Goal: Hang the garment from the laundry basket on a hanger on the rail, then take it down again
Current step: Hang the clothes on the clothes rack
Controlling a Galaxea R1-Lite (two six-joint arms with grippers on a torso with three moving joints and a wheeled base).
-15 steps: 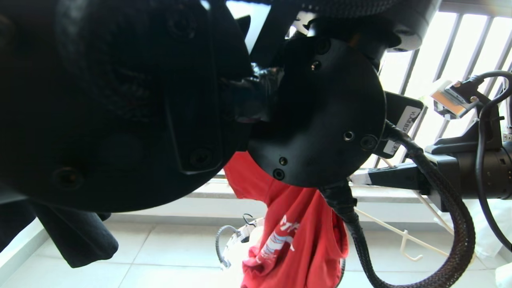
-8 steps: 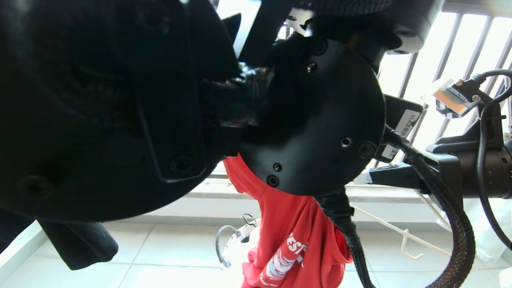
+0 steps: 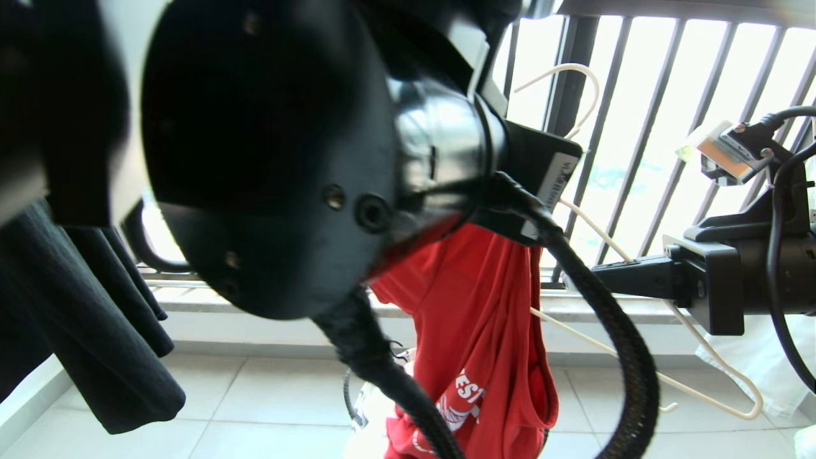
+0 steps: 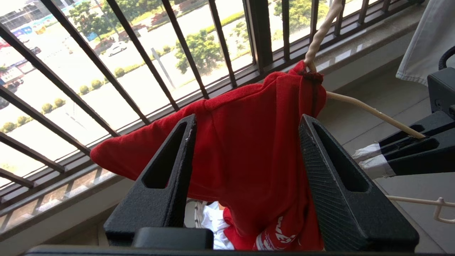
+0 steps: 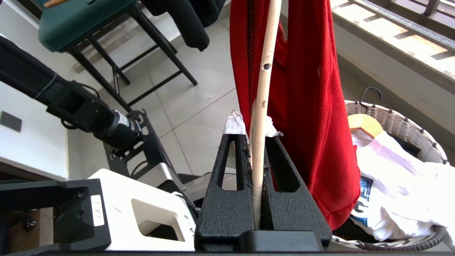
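While the red garment (image 4: 245, 149) drapes bunched over the cream hanger (image 5: 261, 99) above the laundry basket (image 5: 398, 117), we see our left gripper (image 4: 245, 135) with fingers apart, empty, framing the cloth. Our right gripper (image 5: 262, 142) is clamped on the hanger's wire. Our left arm hides much of the head view.

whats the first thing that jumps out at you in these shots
The red T-shirt draped over one side of the cream wire hanger stands out, dangling above the laundry basket. The right gripper is clamped on the hanger's bare arm. The left gripper is open just before the cloth.
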